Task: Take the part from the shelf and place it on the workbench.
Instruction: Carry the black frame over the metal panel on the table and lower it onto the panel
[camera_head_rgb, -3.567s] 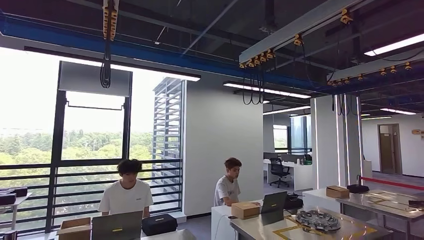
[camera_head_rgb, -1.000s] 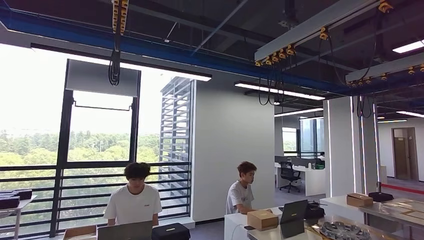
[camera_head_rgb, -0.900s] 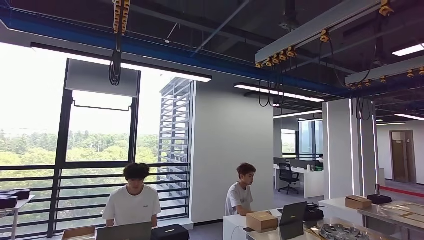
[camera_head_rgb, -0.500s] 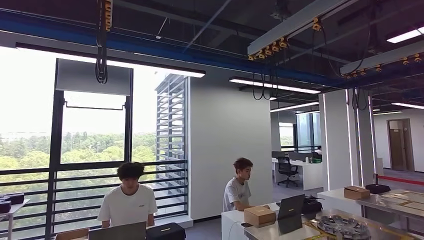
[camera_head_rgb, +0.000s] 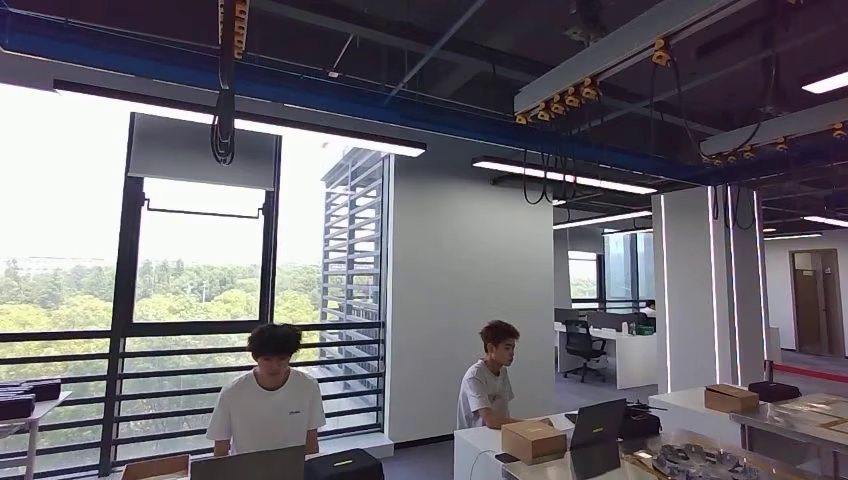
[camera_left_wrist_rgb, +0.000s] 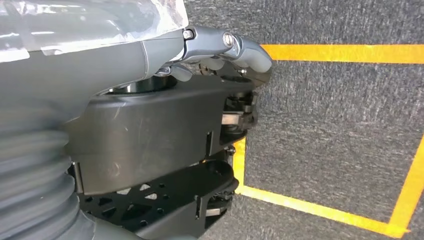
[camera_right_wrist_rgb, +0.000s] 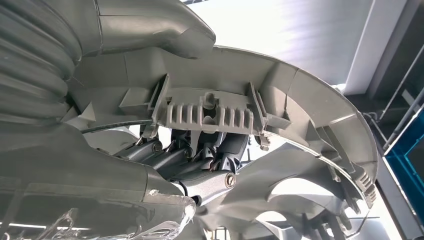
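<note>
Workbench (camera_head_rgb: 700, 468) stands at right, two people near tall windows (camera_head_rgb: 200, 290).

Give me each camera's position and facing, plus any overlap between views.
Head view: high on body, facing forward at two people and the workbench.
Left wrist view: behind the left hand, facing down at carpet with yellow tape.
Right wrist view: behind the right hand, facing up past the gripped part.
Shared: head and right wrist both catch ceiling.
</note>
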